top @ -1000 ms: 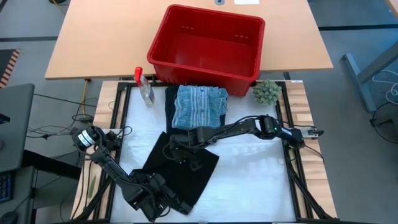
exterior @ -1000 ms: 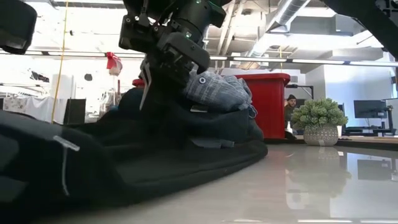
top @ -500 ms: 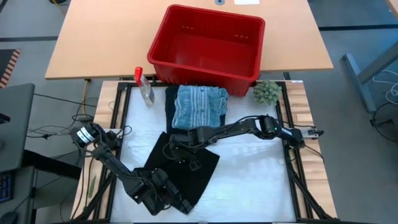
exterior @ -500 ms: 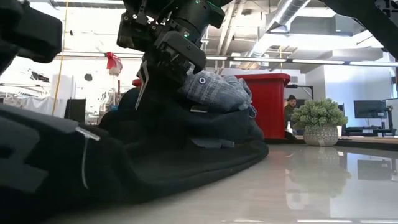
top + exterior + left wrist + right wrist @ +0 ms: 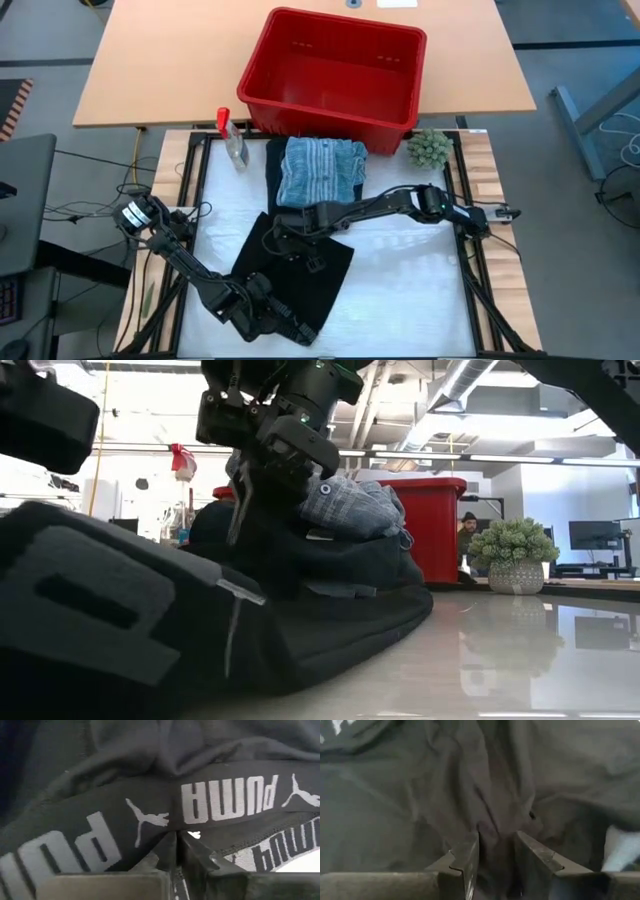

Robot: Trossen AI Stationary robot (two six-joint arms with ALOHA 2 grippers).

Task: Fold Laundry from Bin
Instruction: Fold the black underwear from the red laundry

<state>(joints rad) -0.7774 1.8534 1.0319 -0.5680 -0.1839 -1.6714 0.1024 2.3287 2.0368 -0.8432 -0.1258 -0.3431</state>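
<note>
We see a black garment (image 5: 298, 268) spread flat on the white surface (image 5: 410, 290), lying between the two grippers. Its waistband carries white PUMA lettering, which shows large in the left wrist view.

The left gripper (image 5: 283, 322) sits at the garment's near edge with its fingers (image 5: 167, 851) pressed together, pinching the waistband. In the low view that edge rises as a dark hump (image 5: 120, 620) in the foreground.

The right gripper (image 5: 283, 228) is raised over the garment's far edge. Its fingers (image 5: 468, 856) stand partly apart with a ridge of black cloth bunched between them; we cannot tell whether they still grip it.

Just beyond the right gripper lies a folded grey-blue denim-like piece (image 5: 320, 170), resting on a dark navy piece (image 5: 273, 172) that shows along its left side. In the low view this stack (image 5: 350, 510) sits right behind the right gripper.

Past the stack stands the red bin (image 5: 335, 80), on a tan wooden table (image 5: 150, 70) that adjoins the surface. Nothing shows inside it from above.

Beside the bin's right corner sits a small green potted plant. On the other side of the stack stands a clear spray bottle (image 5: 233, 140) with a red top.

A person (image 5: 468, 528) shows far off in the room, beyond the bin, in the low view.
</note>
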